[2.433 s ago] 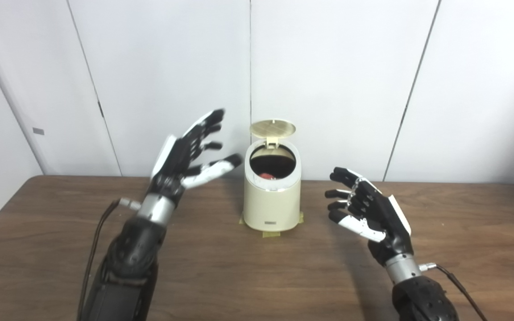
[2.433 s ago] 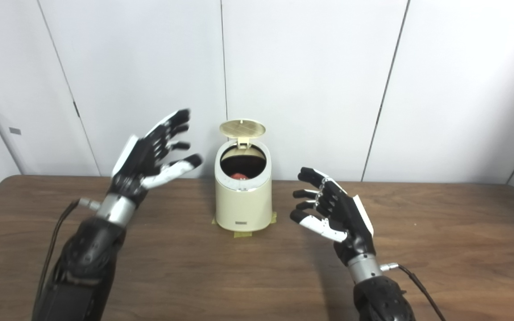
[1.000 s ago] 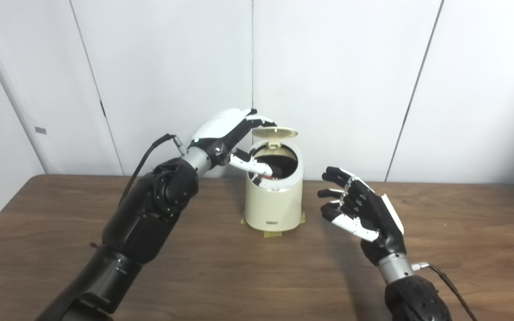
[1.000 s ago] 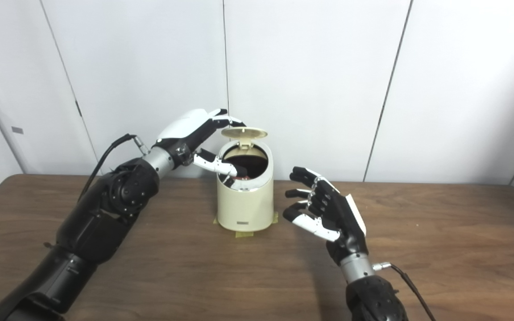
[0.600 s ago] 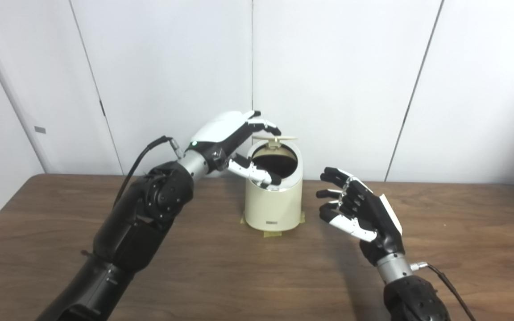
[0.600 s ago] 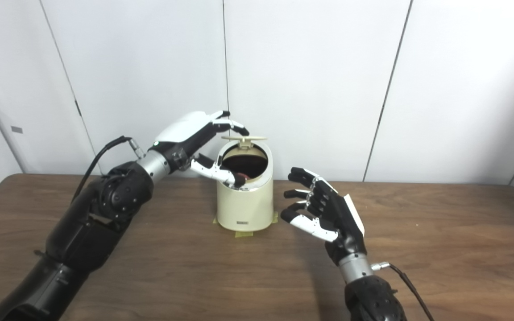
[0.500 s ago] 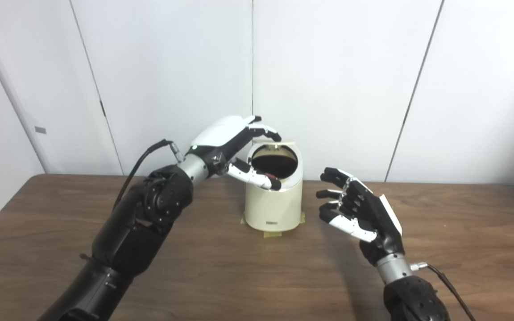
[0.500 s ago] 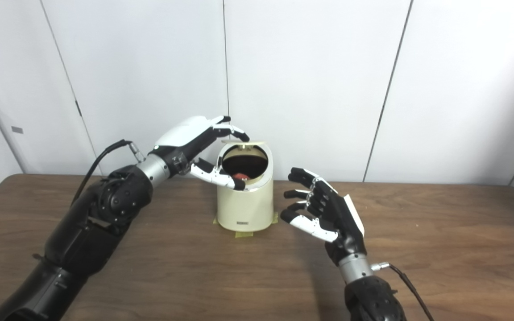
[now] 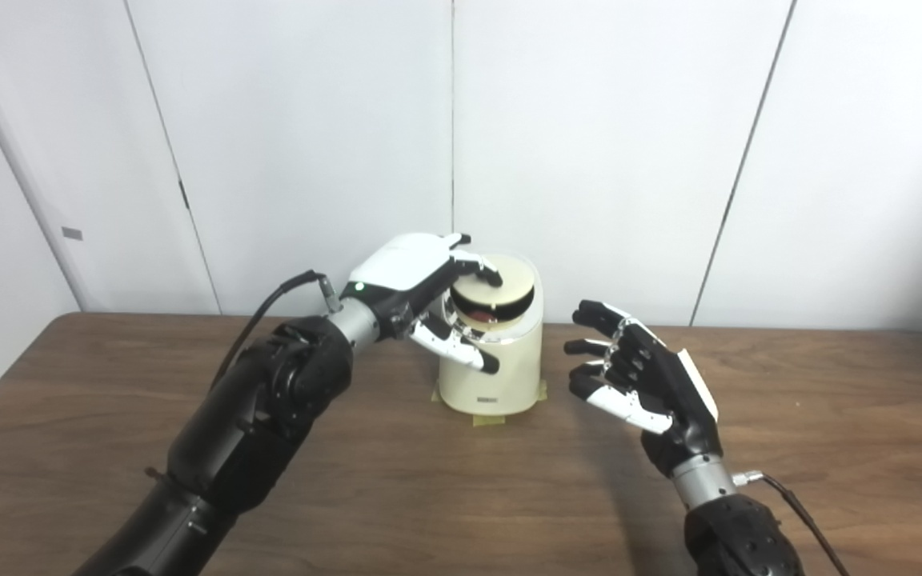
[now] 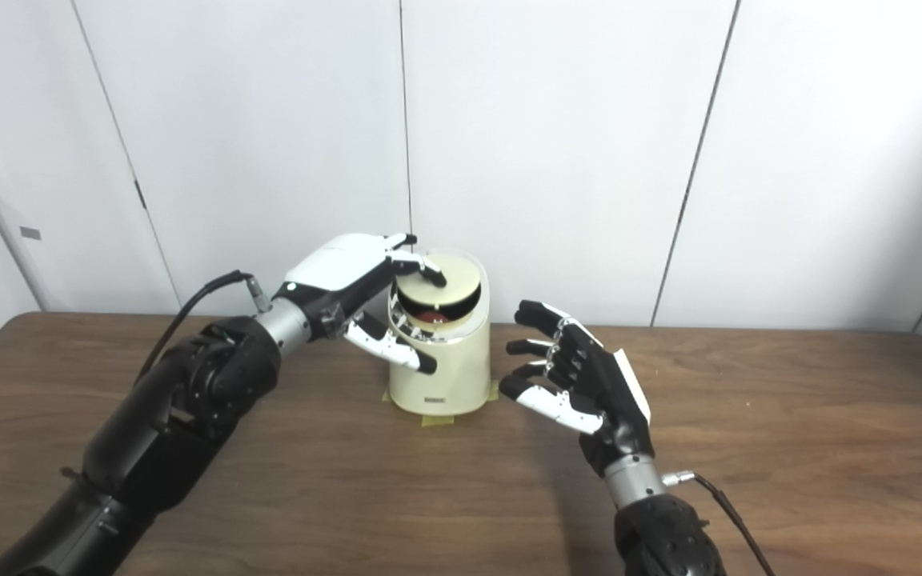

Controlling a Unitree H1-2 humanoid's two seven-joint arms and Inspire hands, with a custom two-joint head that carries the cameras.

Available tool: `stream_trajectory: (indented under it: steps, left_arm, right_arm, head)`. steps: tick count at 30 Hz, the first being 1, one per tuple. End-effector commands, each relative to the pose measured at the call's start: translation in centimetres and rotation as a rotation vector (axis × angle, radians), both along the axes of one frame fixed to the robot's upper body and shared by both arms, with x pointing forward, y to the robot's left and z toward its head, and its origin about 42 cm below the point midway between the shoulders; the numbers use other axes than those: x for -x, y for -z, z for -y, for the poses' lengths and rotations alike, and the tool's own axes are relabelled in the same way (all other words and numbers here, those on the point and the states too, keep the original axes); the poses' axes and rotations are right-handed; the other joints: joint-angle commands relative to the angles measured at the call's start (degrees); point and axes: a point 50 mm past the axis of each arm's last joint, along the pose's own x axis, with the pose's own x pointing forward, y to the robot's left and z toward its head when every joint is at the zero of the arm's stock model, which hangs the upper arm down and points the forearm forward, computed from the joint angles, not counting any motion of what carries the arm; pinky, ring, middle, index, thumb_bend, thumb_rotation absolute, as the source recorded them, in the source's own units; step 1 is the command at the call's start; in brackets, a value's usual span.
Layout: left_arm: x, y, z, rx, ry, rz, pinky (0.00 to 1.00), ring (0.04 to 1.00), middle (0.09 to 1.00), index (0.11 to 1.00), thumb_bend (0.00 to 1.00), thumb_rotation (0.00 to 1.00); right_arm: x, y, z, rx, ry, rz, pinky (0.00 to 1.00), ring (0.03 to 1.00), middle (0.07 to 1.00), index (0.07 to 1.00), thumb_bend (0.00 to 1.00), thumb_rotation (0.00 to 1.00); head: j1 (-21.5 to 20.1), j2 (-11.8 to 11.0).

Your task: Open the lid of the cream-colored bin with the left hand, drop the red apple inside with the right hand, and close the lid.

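Surface [image 9: 397, 488]: dark wood-grain top filling the lower half of the frame, white wall panels [image 9: 605, 144] behind.

Cream-colored bin [image 9: 491, 364]: upright cylinder at centre frame, long axis vertical, its slanted top facing the camera. Yellow tape tabs [image 9: 487, 418] show at its base.

Lid [image 9: 501, 282]: round disc hinged at the far rim, tilted down over the opening but not seated; a dark crescent of the opening shows below its front edge.

Red apple [image 10: 429, 319]: inside the bin, a small red patch visible through the gap under the lid.

Left hand [image 9: 417, 290]: reaches in from the lower left, palm down, over the bin's left rim. Fingertips [image 9: 487, 277] rest on the lid's top; the thumb [image 9: 461, 354] points down and right across the bin's front left wall. Fingers spread, gripping nothing. It covers the bin's left rim. A black cable [image 9: 269, 308] loops from the wrist.

Right hand [image 9: 641, 380]: just right of the bin, apart from it, raised above the surface, palm toward the bin, fingers wide and slightly curled, empty. A cable [image 9: 797, 512] trails from its wrist at lower right.
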Motion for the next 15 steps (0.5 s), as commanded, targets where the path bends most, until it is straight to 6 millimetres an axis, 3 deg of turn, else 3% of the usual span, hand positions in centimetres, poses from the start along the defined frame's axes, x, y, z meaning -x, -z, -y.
stream_trajectory:
  steps: [1,11,15]
  left_arm:
    - [-0.1,-2.4,-0.1,-0.031,0.013,0.079,1.00,0.995,0.816,0.781,0.96,0.41]
    - [0.6,-0.5,0.5,-0.101,0.030,0.095,1.00,0.965,0.799,0.763,0.95,0.40]
    - [0.9,0.7,0.9,-0.192,0.020,0.112,1.00,0.984,0.827,0.800,0.94,0.42]
  right_arm:
    - [-0.7,-2.8,-0.5,-0.030,-0.005,0.099,0.52,0.669,0.798,0.762,0.88,0.32]
    - [-0.5,-3.1,-0.7,-0.027,-0.004,0.105,0.52,0.680,0.800,0.765,0.88,0.33]
    - [-0.5,-3.2,-0.7,-0.022,-0.002,0.106,0.52,0.677,0.801,0.767,0.89,0.34]
  head:
    - [0.02,0.08]
    - [-0.06,0.72]
    - [-0.14,0.96]
